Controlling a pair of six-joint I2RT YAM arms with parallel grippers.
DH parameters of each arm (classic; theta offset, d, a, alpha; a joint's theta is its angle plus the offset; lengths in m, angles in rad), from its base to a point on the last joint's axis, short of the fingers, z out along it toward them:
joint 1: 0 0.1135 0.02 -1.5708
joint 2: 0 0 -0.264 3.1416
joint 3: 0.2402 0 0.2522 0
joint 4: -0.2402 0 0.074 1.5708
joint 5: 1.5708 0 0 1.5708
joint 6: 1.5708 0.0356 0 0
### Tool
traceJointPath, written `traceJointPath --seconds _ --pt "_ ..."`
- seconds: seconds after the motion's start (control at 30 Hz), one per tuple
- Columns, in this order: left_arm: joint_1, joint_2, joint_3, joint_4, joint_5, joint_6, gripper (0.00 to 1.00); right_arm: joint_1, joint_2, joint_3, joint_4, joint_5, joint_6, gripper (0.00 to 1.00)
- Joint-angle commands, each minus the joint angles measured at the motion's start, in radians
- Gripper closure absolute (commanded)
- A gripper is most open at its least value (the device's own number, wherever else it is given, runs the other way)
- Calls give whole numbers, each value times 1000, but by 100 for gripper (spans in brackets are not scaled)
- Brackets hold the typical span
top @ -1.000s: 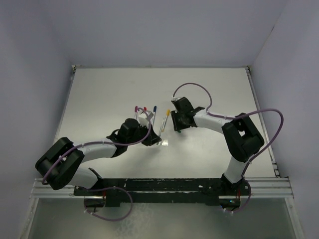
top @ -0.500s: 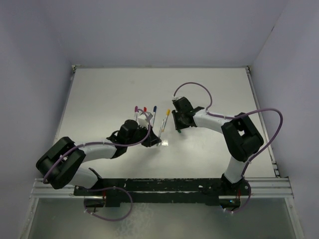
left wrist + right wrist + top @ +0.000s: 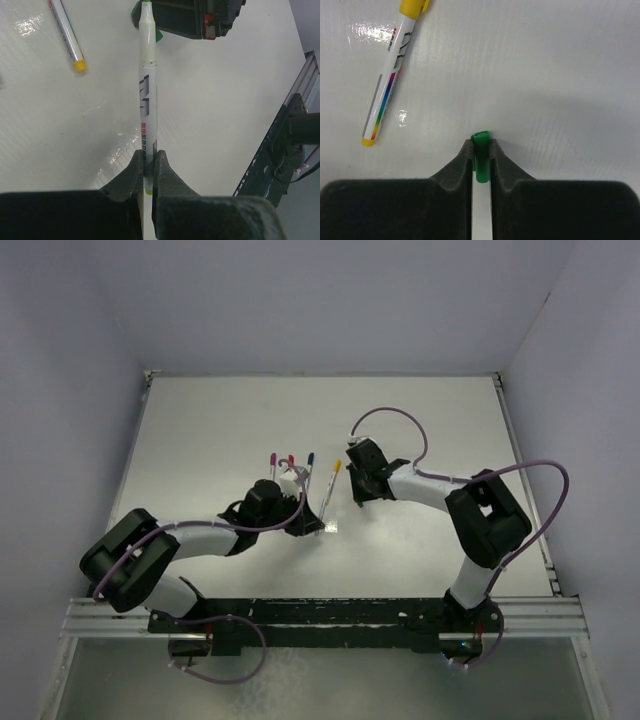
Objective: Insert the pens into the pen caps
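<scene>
My left gripper (image 3: 147,165) is shut on the lower end of a silvery-white pen (image 3: 148,95) with a green end. The pen's uncapped tip points at the black right gripper (image 3: 192,17). In the right wrist view, my right gripper (image 3: 481,145) is shut on a small green pen cap (image 3: 481,156), low over the white table. Green of that cap (image 3: 158,36) shows beside the pen's tip; I cannot tell whether they touch. From above, the left gripper (image 3: 310,523) and right gripper (image 3: 355,492) face each other mid-table. A yellow-capped pen (image 3: 387,95) lies between them.
Three more capped pens lie side by side behind the left wrist, with purple (image 3: 272,456), red (image 3: 291,459) and blue (image 3: 311,457) caps. The yellow-capped pen (image 3: 328,490) lies next to them. A metal rail (image 3: 320,615) runs along the near table edge, and walls close in the table.
The right gripper's jaws have closed onto the green cap, and its wrist has shifted slightly right. The left arm has edged a little forward with its pen.
</scene>
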Motion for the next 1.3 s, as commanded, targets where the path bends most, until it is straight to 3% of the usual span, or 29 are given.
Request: traceJointPath --seconds 0.0,0.2,0.4,0.67,0.97,1.27 --pt "4 7 52 -11 7 -15 100 15 82 -56 -165 -5 42 97" --pt "4 -16 66 -111 -55 -3 100 19 89 -29 -207 35 52 100" --pt "3 -23 82 -112 -6 44 100 20 -38 41 -201 23 67 100" --pt "-32 -18 103 -31 26 34 100 20 -304 11 5 67 31 100" --pt "-132 -8 109 197 31 3 100 20 -625 -203 308 97 60 100" --pt "-156 51 132 346 52 -51 100 20 -795 -358 536 87 72 100"
